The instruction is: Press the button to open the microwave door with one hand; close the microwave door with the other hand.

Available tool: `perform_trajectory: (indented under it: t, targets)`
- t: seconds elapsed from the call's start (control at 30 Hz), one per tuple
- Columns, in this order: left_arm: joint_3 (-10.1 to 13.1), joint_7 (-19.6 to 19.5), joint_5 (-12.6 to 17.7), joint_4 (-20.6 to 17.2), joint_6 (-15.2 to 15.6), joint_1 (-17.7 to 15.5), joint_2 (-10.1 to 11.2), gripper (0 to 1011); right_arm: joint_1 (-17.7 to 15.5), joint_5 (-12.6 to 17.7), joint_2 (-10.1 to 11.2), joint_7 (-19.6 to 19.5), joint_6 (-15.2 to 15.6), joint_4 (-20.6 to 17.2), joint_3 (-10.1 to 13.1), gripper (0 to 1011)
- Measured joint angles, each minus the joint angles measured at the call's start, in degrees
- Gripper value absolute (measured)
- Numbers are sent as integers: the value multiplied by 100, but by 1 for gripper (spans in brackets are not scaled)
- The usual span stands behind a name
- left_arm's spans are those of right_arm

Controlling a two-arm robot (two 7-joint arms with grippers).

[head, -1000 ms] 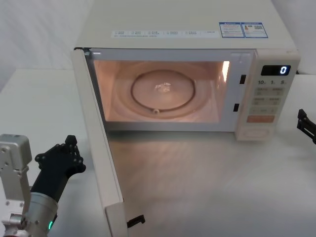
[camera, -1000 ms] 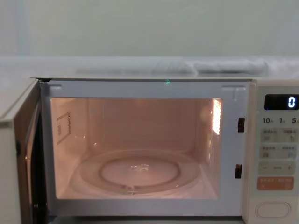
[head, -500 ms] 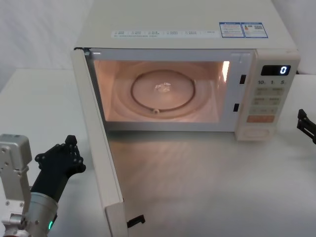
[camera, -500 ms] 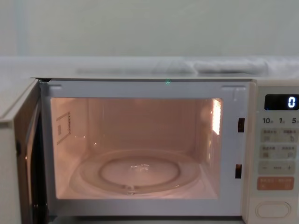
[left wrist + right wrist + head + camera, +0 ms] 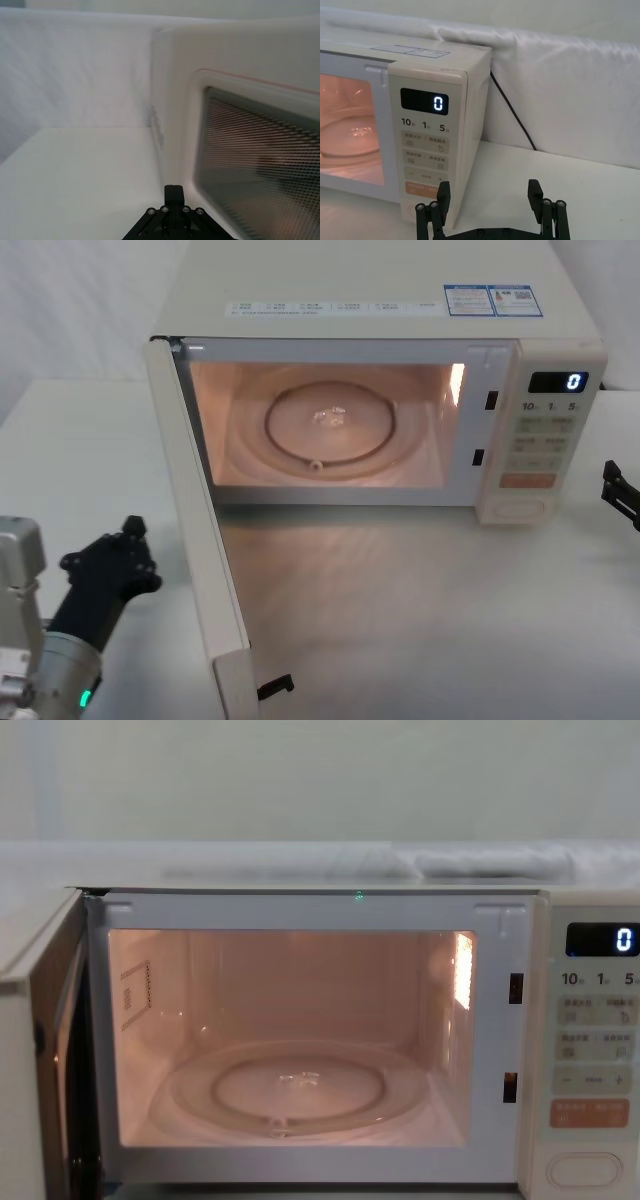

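The microwave door [image 5: 195, 530] is swung fully open toward the robot, the lit cavity exposed. The left hand [image 5: 128, 540], clenched, is held over the table [image 5: 70, 450] just beside the door's outer face. The right hand [image 5: 490, 197], released, is seen near the button [image 5: 522, 508].

Lighting: even, soft white room light; shadows faint. Warm orange-pink lamp glow inside the microwave cavity [image 5: 320, 425], spilling onto the table [image 5: 400, 580] before it. Bright glare patch on the cavity's right wall. Display digit [image 5: 437, 103] lit white. Microwave door [image 5: 240, 130] motion-blurred in left wrist view; chest view slightly soft.
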Motion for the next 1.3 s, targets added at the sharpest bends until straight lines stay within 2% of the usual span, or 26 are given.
perform_trajectory:
  t: [0.13, 0.2, 0.27, 0.37, 0.53, 0.7, 0.77, 0.8, 0.9, 0.93, 1.13, 1.3]
  targets:
    - [-218, -95, -66, 98, -47, 15, 26, 0, 0, 0, 0, 0, 0, 0, 0, 1002]
    - [-423, -283, -224, 184, -97, 40, 77, 0, 0, 0, 0, 0, 0, 0, 0, 1002]
    - [-470, -351, -281, 208, -113, 48, 93, 0, 0, 0, 0, 0, 0, 0, 0, 1002]
    - [-666, -722, -599, 304, -170, 86, 210, 0, 0, 0, 0, 0, 0, 0, 0, 1002]
    - [-834, -1212, -1010, 380, -244, 144, 443, 0, 0, 0, 0, 0, 0, 0, 0, 1002]
    - [-906, -1524, -1297, 407, -310, 202, 617, 0, 0, 0, 0, 0, 0, 0, 0, 1002]
    - [-940, -1782, -1473, 433, -445, 254, 745, 0, 0, 0, 0, 0, 0, 0, 0, 1002]
    - [-940, -1782, -1473, 433, -445, 254, 745, 0, 0, 0, 0, 0, 0, 0, 0, 1002]
    - [-965, -2191, -1766, 444, -669, 305, 876, 0, 0, 0, 0, 0, 0, 0, 0, 1002]
    - [-965, -2191, -1766, 444, -669, 305, 876, 0, 0, 0, 0, 0, 0, 0, 0, 1002]
    - [-845, -2791, -2237, 309, -750, 306, 1113, 0, 0, 0, 0, 0, 0, 0, 0, 1002]
    - [-748, -3053, -2473, 138, -738, 274, 1244, 0, 0, 0, 0, 0, 0, 0, 0, 1002]
